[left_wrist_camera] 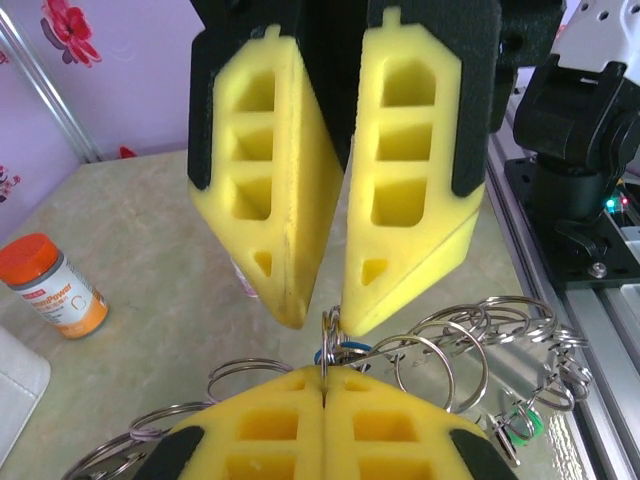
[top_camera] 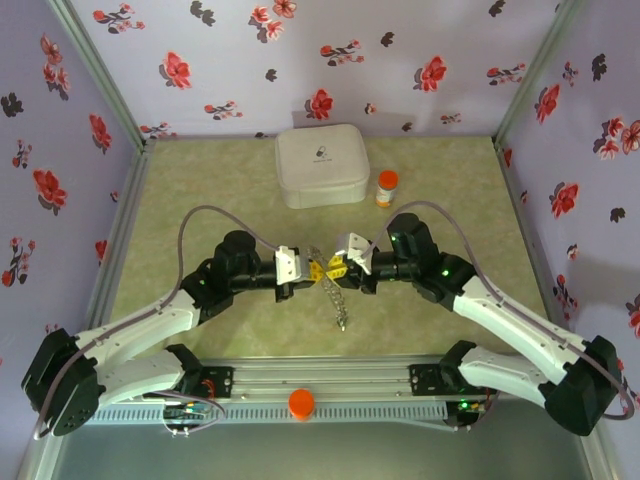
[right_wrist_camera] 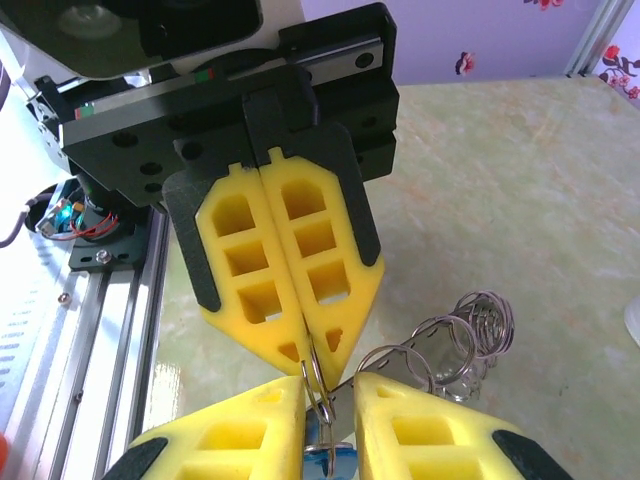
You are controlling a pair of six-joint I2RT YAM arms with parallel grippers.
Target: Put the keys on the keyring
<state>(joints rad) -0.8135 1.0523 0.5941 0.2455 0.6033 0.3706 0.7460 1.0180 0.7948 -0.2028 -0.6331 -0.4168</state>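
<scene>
I am pinching the keyring (top_camera: pixel 335 298) at mid-frame in my closed left gripper (left_wrist_camera: pixel 323 376), while my right gripper (right_wrist_camera: pixel 330 405), jaws parted, is straddling the same keyring, which I judge needs gripping next for a handover.

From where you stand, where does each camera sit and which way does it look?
Top external: above and behind the left arm and right arm, looking down at them, the table, white square case and pill bottle.
Left wrist: on the left arm, looking across its own shut left gripper at the open right gripper.
Right wrist: on the right arm, facing back at the left gripper over its own fingers.
Shared: both wrist views show the keyring.
</scene>
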